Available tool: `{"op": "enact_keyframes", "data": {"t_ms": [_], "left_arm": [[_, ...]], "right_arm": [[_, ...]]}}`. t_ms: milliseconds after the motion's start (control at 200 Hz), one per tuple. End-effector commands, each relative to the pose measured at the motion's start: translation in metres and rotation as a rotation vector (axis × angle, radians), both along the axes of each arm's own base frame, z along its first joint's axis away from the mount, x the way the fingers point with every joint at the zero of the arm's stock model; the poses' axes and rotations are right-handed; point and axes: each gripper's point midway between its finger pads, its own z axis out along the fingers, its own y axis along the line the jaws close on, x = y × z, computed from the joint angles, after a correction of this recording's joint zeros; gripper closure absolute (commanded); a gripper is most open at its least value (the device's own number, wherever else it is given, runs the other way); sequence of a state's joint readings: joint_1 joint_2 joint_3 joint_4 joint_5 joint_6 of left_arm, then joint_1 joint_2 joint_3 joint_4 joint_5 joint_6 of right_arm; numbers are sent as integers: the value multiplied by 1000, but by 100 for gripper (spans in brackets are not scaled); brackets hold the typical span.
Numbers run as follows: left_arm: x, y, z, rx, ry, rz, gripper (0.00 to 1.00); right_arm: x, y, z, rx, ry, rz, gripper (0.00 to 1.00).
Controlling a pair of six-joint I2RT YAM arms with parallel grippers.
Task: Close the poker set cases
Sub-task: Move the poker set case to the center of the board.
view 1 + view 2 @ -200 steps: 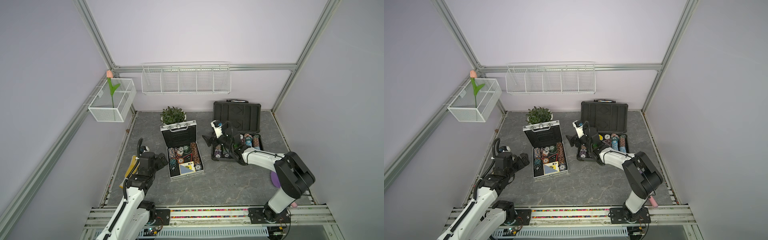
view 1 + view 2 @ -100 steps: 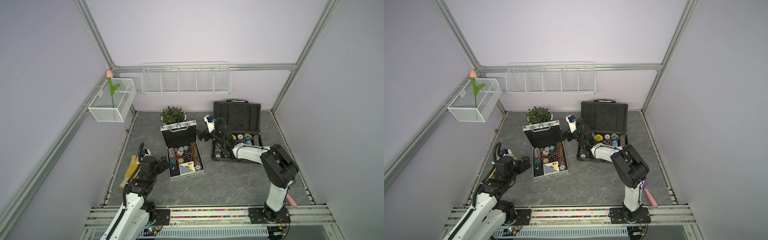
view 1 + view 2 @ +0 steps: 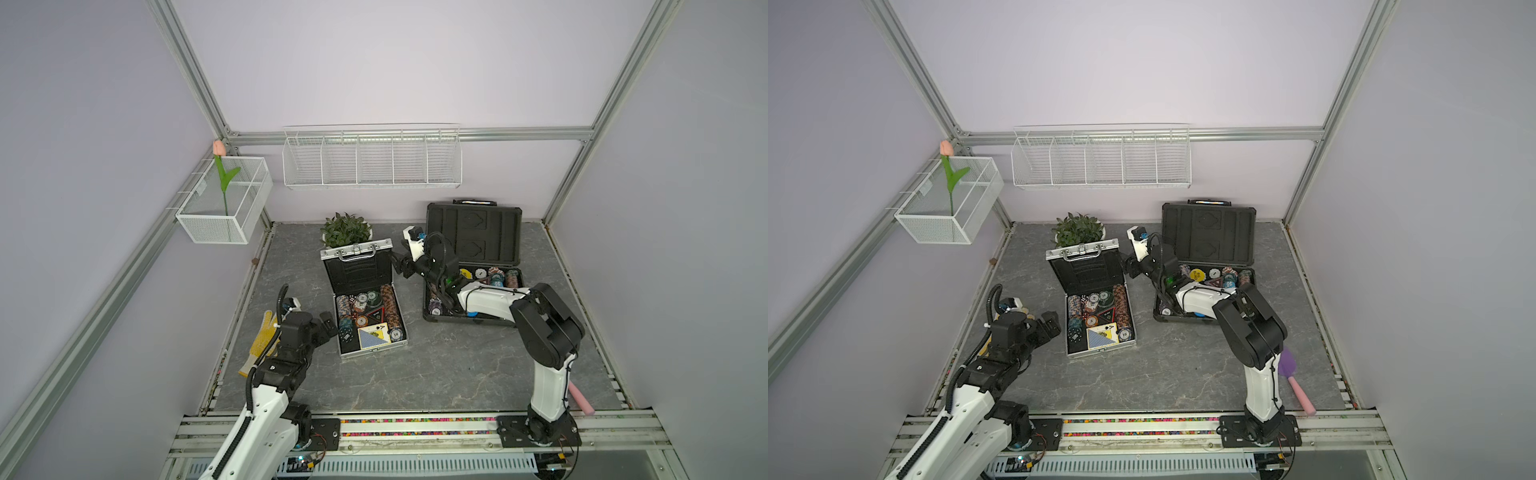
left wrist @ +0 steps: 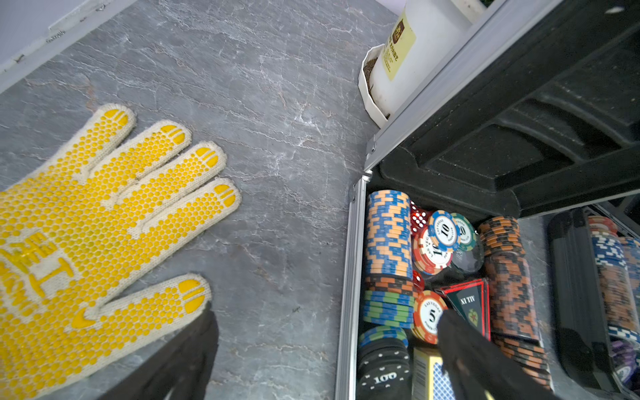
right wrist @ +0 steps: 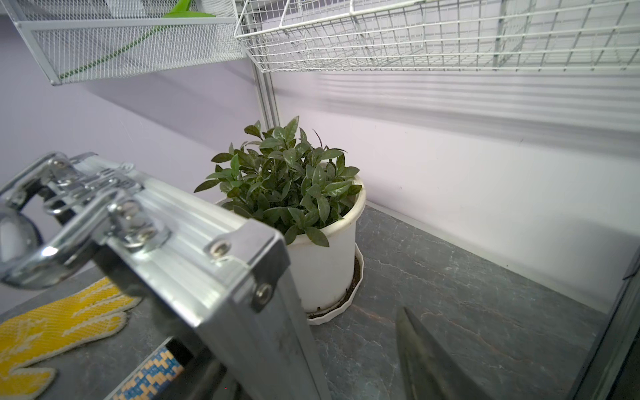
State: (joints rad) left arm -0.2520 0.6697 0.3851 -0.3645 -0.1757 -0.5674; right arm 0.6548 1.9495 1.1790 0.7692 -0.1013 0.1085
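Both poker set cases stand open with lids upright. The small silver case [image 3: 358, 272] [image 3: 1090, 274] holds chips and cards in its tray [image 4: 351, 277]. The larger dark-grey case [image 3: 473, 237] [image 3: 1208, 239] sits to its right. My right gripper [image 3: 400, 266] [image 3: 1128, 266] is at the right edge of the silver lid [image 5: 207, 242]. Its jaws [image 5: 308, 346] straddle that edge, open, with a gap on the outer side. My left gripper [image 3: 328, 328] [image 3: 1050, 324] [image 4: 322, 346] is open at the tray's left front, one finger over the chips.
A potted plant [image 3: 347, 230] [image 5: 294, 194] stands just behind the silver lid. A yellow dotted glove [image 3: 264, 336] [image 4: 86, 225] lies left of the case, under my left arm. White wire baskets [image 3: 372, 158] hang on the walls. A purple and pink brush [image 3: 1293, 378] lies front right.
My right gripper has swung left from over the dark-grey case to the silver lid's right edge, and its jaws have narrowed. My left arm has shifted slightly; its jaws stay wide.
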Motion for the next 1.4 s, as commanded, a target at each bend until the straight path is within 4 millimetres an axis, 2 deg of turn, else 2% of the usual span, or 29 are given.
{"op": "enact_keyframes", "data": {"t_ms": [0, 345, 430, 610, 640, 770, 1105, 1399], "left_arm": [[4, 3, 2, 17, -17, 17, 0], [11, -2, 1, 20, -19, -2, 0], [12, -3, 1, 20, -19, -10, 0], [14, -6, 4, 28, -20, -26, 0], [15, -7, -2, 35, 5, -30, 0], [16, -9, -1, 36, 1, -40, 0], [20, -24, 2, 38, -13, -99, 0], [24, -64, 2, 108, -17, -239, 0]], "right_arm": [[5, 3, 6, 20, -32, -15, 39], [11, 4, 7, 16, -40, -33, 63], [14, 2, 9, 12, -49, -57, 67], [21, -12, 15, 7, -84, -142, 71], [23, -15, 17, 6, -91, -158, 73], [27, -29, 22, 10, -110, -210, 77], [45, -67, 30, 32, -117, -302, 80], [63, -92, 37, 51, -112, -321, 79]]}}
